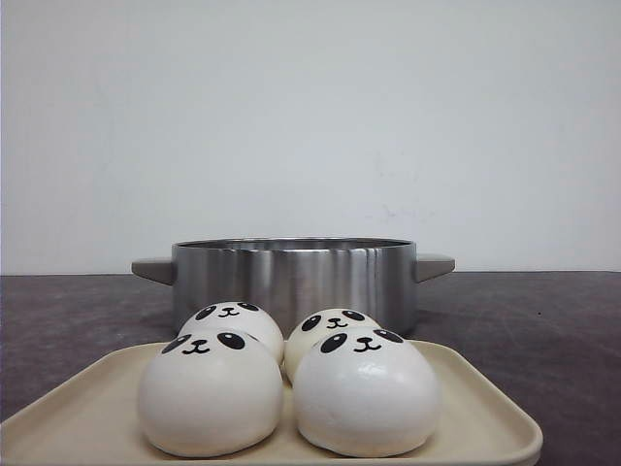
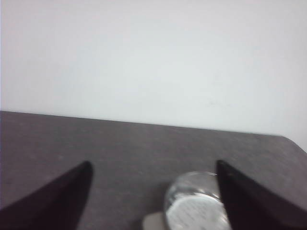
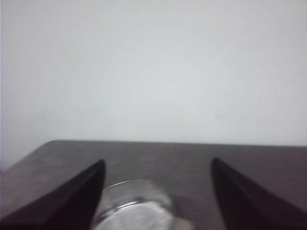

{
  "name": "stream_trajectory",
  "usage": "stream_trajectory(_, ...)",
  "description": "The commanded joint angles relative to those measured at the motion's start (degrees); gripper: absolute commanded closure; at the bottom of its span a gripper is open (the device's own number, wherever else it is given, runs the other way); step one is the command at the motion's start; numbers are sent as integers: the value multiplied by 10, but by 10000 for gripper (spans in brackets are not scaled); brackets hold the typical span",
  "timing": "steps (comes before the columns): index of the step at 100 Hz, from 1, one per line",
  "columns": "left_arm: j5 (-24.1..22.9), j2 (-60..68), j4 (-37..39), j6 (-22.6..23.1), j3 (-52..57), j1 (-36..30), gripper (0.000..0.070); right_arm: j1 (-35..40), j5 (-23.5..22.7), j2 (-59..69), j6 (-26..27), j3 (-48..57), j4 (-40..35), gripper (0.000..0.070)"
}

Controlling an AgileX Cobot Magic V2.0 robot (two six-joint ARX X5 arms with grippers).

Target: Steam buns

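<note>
Backdrop: plain white wall behind a dark table (image 1: 543, 320).
Pot (image 1: 294, 277): steel, two grey handles, upright; we cannot see inside.
Tray (image 1: 485, 408): cream, front edge cut off.
Buns (image 1: 364, 393): four on the tray, faces toward us, domes up; no long axis; rear pair half hidden.
Left gripper (image 2: 153, 201): fingers spread, nothing between.
Right gripper (image 3: 156, 199): fingers spread; blurred.

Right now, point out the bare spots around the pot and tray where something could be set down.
Bare dark tabletop flanks the steel pot beyond both grey handles, left and right. The beige tray has open margins near its left and right edges. Its middle is crowded: four white panda-faced buns sit tightly clustered directly before the pot.
</note>
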Motion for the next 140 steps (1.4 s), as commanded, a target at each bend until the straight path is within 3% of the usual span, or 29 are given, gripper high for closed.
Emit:
stream_trajectory(1,12,5,2,1,7,-5,133,7,-10,28,23,16,5,190)
stream_trajectory(18,12,11,-7,-3,7,-34,139,71,23,115,12,38,5,190)
stream_trajectory(40,9,14,-28,-3,7,-72,139,273,133,268,24,80,-59,194)
stream_trajectory(52,9,14,-31,-3,7,-85,139,350,151,369,61,94,-108,259)
stream_trajectory(59,9,14,-32,-4,7,-93,139,369,143,421,86,95,-120,312)
stream_trajectory(91,7,14,-49,-3,7,-132,139,413,126,617,113,95,-118,311)
stream_trajectory(125,5,14,-56,-3,7,-154,139,408,152,713,121,95,-83,314)
stream_trajectory(130,5,14,-56,-3,7,-156,139,408,159,718,130,95,-84,399)
stream_trajectory(137,5,14,-57,-3,7,-158,139,407,162,720,130,95,-87,699)
stream_trajectory(140,5,14,-57,-3,7,-158,139,407,163,720,129,95,-86,697)
